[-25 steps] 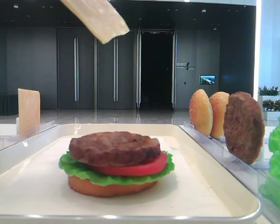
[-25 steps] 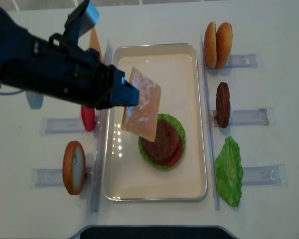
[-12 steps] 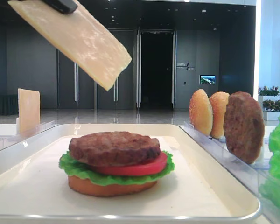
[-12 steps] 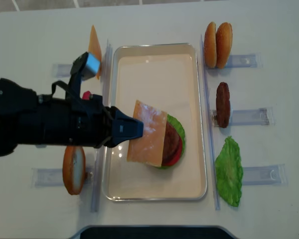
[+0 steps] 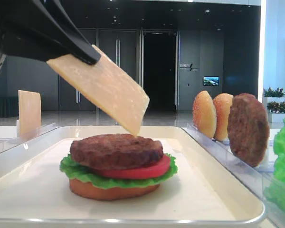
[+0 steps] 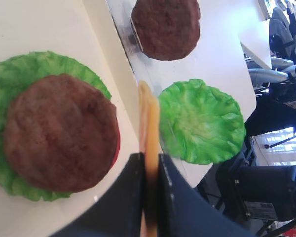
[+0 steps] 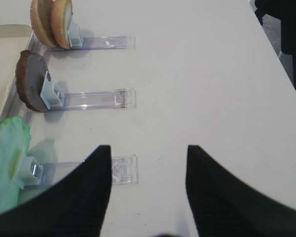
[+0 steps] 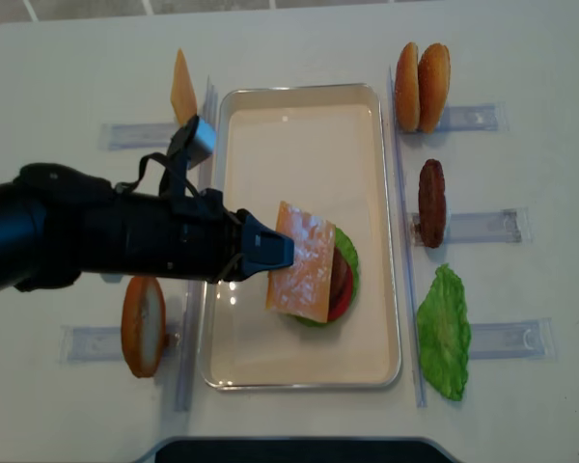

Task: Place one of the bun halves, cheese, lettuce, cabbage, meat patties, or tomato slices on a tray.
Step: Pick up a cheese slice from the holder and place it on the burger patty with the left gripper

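The left tool (image 8: 270, 251) grips the thin pale-yellow square cheese slice (image 8: 305, 262), tilted above the dark-brown round meat patty (image 5: 116, 149). The right tool (image 7: 148, 182) stands open over the white desk (image 7: 197, 74).

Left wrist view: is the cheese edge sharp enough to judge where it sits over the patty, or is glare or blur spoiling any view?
Left wrist view: the cheese is a blurred edge-on strip, while the patty is sharp. Low front view: cheese crisp against a dark hall, its corner just above the patty. Overhead view: mild glare on the tray beside the left gripper.
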